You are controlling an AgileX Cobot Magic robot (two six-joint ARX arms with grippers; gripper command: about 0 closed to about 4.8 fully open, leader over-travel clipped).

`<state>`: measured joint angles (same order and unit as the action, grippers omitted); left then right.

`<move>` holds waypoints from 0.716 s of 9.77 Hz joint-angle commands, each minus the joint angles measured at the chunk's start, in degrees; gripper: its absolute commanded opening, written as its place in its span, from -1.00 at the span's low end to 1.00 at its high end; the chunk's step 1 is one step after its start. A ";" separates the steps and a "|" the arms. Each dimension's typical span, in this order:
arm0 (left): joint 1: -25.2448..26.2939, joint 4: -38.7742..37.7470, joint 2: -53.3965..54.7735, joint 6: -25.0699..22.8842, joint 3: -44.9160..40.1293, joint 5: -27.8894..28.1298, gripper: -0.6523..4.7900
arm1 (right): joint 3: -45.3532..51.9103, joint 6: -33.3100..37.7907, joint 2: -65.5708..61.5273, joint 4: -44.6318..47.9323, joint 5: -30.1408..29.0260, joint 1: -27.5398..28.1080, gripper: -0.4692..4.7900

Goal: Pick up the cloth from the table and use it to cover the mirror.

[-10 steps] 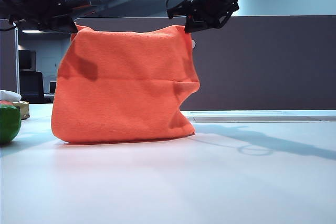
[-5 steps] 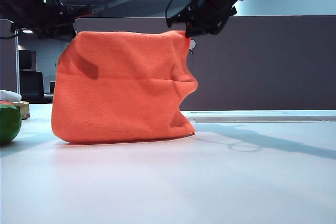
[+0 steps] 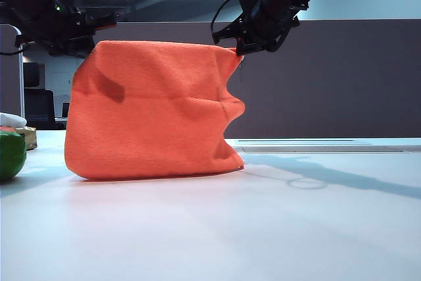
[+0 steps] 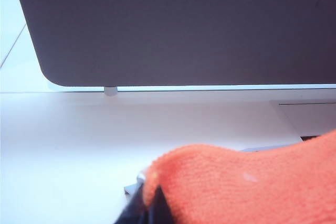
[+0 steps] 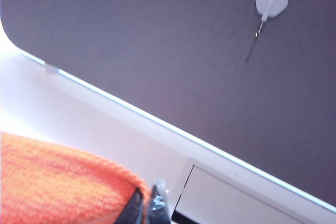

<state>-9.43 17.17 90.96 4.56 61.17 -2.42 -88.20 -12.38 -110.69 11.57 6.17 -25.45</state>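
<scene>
The cloth [image 3: 154, 113] hangs draped, lower edge on the surface [image 3: 263, 228]; my left gripper [image 3: 89, 43] at ten o'clock and right gripper [image 3: 240, 47] at one o'clock pinch its top corners with closed fingers. Release remains; I cannot see the mirror.

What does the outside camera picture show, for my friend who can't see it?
A big orange cloth hangs like a curtain, its bottom edge resting on the white table. The left tool pinches one top corner and the right tool the other. A green round object peeks in at the left edge.
</scene>
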 commanded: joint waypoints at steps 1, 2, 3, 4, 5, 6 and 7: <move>-0.02 0.46 0.31 -0.22 0.28 0.50 -0.78 | -0.31 -0.11 -1.22 3.80 -0.31 0.09 -0.83; -0.04 0.44 0.59 -0.22 0.28 0.96 -0.78 | -0.35 -0.11 -2.03 3.96 -1.22 0.09 -0.83; -0.04 0.31 0.59 -0.22 0.28 0.96 -0.78 | -0.33 -0.11 -2.36 3.89 -1.40 0.09 -0.83; -0.04 0.15 0.59 -0.24 0.28 1.20 -0.78 | -0.35 -0.11 -3.56 3.69 -2.38 0.07 -0.83; -0.04 0.11 0.59 -0.24 0.28 1.29 -0.78 | -0.35 -0.09 -3.72 3.67 -2.49 0.07 -0.83; -0.04 0.02 0.59 -0.24 0.28 1.36 -0.78 | -0.35 -0.09 -4.15 3.50 -3.26 0.04 -0.83; -0.04 -0.09 0.59 -0.24 0.28 1.33 -0.78 | -0.33 -0.11 -4.37 3.28 -3.56 0.04 -0.83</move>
<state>-9.48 17.26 91.55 4.56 61.25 -1.76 -88.25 -12.51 -114.96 14.55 2.81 -25.39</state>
